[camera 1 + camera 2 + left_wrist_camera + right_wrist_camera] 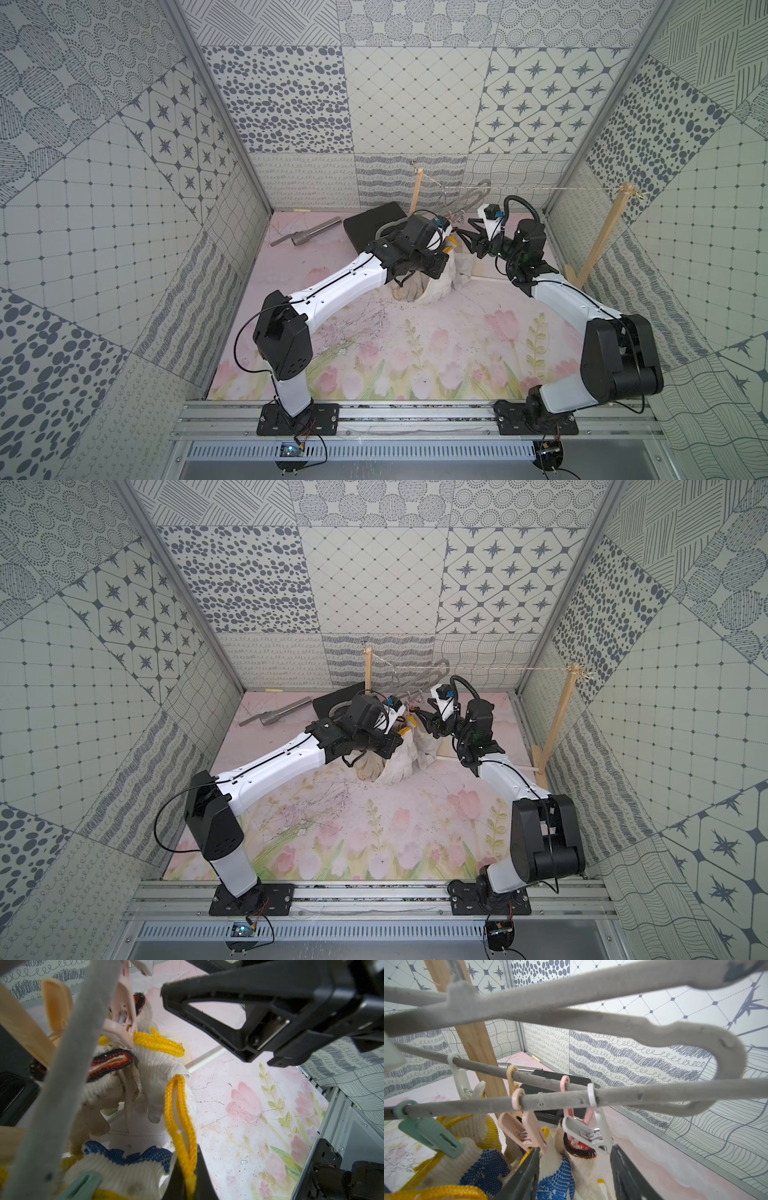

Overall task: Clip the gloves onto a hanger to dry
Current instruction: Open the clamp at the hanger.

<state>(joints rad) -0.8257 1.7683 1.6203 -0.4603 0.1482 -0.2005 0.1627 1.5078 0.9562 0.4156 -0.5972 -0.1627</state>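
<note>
- The floral pink table [415,353] fills the floor. At its back middle the left arm [332,282] covers most of the gloves [432,286] and part of a flat black case [370,224].
- The grey hanger [571,1097] hangs at the string [540,190] between two wooden posts [415,189]. Its thin hook is too small to make out in both top views.
- The gloves hang bunched beneath the hanger, cuffs up; their number cannot be told.
- The right gripper [575,1148] has its jaws apart, just below a pink peg [525,1130] and a white peg [587,1132].
- The left gripper [189,1165] has its jaws together, clamped on one glove's yellow cuff edge; only its tips show.
- A green peg [431,1136] grips a blue-dotted glove's cuff.
</note>
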